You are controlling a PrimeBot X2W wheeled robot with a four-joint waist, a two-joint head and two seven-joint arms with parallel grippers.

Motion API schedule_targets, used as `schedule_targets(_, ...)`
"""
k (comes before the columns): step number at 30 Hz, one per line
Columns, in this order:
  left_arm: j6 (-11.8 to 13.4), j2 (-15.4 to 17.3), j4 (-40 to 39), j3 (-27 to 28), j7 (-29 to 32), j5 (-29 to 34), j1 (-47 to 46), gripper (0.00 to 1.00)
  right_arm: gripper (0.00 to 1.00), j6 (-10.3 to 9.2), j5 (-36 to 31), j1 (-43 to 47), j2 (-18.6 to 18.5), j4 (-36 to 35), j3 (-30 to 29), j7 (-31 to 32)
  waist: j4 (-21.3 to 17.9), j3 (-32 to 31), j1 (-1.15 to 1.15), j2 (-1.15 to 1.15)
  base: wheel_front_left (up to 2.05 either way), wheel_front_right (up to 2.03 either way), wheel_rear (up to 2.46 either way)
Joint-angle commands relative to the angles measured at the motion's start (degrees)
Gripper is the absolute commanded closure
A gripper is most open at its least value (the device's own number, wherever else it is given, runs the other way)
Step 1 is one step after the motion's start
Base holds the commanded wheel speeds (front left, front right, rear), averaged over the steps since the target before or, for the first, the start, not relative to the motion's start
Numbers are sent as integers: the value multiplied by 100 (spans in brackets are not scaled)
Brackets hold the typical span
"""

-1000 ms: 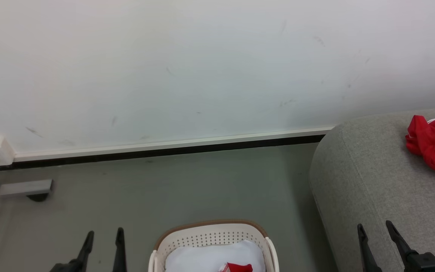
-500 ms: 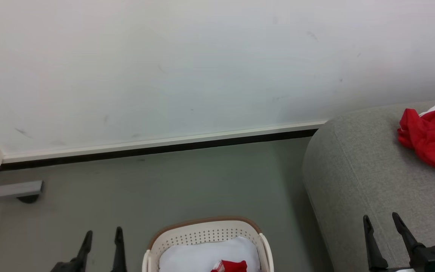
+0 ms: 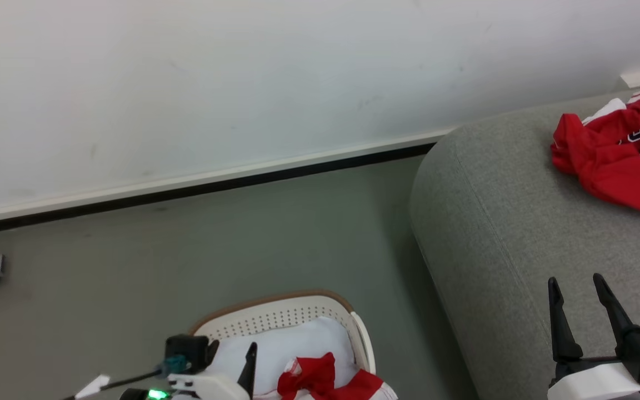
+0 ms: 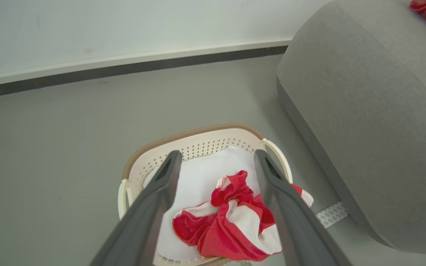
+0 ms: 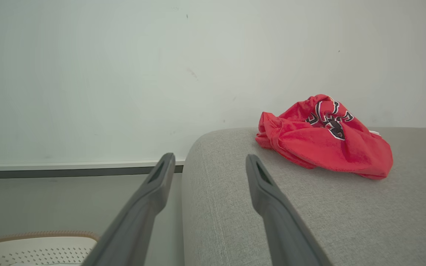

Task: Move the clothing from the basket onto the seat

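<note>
Basket point(image 4: 205, 145) on grey floor point(image 4: 61, 133), left wrist view, just beside the rounded corner of the seat point(image 4: 368, 111). Inside it a white pad point(image 4: 202, 173). On the pad lies a crumpled red-and-white garment point(image 4: 235, 221), one end draped over the basket's near right rim. Left gripper point(image 4: 217, 156) hangs above the basket, its two fingers spread wide with nothing between them — the garment shows in the gap lower down, untouched as far as I can tell.

Right wrist view: right gripper point(image 5: 209, 158) likewise parted and empty, fingers pointing toward the white wall point(image 5: 87, 74), one finger seen against the floor, the other against the seat's corner. A red logo garment point(image 5: 324, 136) lies bunched on top of the seat, near the wall, well apart from the fingers. Dark and white lettering shows on its upper folds.

Head view: basket at bottom centre, seat at right, dark baseboard point(image 3: 214, 186) running between wall and floor. Left gripper at the basket's left side, one dark finger over the pad just beside the red-and-white garment. Right gripper low at right over the seat's front part, fingers apart, holding nothing. Red logo garment up at the seat's far right — well clear of both grippers.
</note>
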Motion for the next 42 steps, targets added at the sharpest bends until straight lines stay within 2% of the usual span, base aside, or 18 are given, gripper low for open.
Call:
schedule_targets(1,-35,-24,191,-106,289,-29,-231,0,0,-15,74,-125,-1,-33,2,6,-212,328,0,0,0,0,0)
schedule_targets(6,-87,-75,821,-440,816,-160,-695,0,0,-15,170,-329,-3,-102,45,6,-395,825,0,0,0,0,0)
schedule_targets(13,-124,-96,1723,-1038,1033,-352,-1383,0,0,-15,304,-680,0,-219,49,5,-574,1589,0,0,0,0,0)
schedule_targets(19,-3,-96,2285,-1579,968,-608,-2019,0,0,-15,376,-959,0,-359,47,5,-647,2291,0,0,0,0,0)
schedule_targets(33,164,-98,3378,-2104,745,-934,-2925,0,0,-15,459,-1164,-7,-551,-14,5,-735,3070,0,0,0,0,0)
schedule_targets(42,354,-97,3993,-2434,777,-718,-3664,0,0,-15,582,-1380,-4,-780,24,5,-765,3879,0,0,0,0,0)
